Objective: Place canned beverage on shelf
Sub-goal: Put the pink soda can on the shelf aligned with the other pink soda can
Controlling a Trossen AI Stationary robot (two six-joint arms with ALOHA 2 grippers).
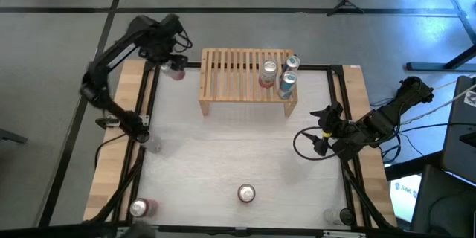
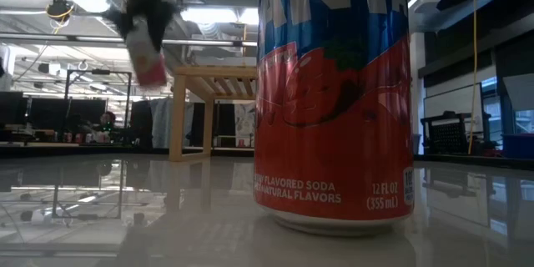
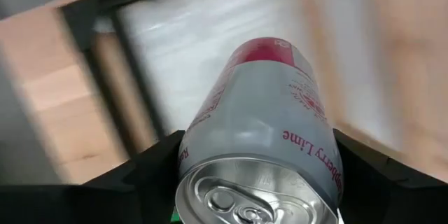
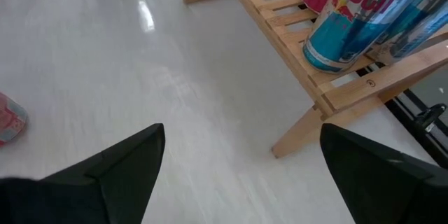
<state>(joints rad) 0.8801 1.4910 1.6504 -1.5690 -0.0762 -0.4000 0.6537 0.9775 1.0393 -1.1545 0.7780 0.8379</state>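
My left gripper (image 1: 173, 65) is over the table's far left corner, left of the shelf (image 1: 248, 82), shut on a silver can with a pink base (image 3: 269, 119). In the low view this can (image 2: 150, 60) hangs high above the tabletop. The shelf is a light-wood slatted rack standing on its short legs at the far middle. Three cans stand on its right end: one pink and green (image 1: 268, 73) and two blue (image 1: 287, 83). My right gripper (image 1: 320, 130) waits open above the table's right side, nothing between its fingers (image 4: 133, 164). My left gripper pinches the can between its two fingers, on opposite sides of the wall near the top end (image 3: 203, 161). The fingers (image 3: 150, 171) come from above and point down. The can hangs below them, lifted clear of the table, its pull-tab top up and slightly tilted.
A red soda can (image 1: 246, 193) stands near the table's front middle and fills the low view (image 2: 334, 100). Another can (image 1: 139, 207) stands at the front left corner. The shelf's left and middle slats (image 1: 227, 74) are bare. Black frame rails (image 1: 149, 104) run along the table's sides.
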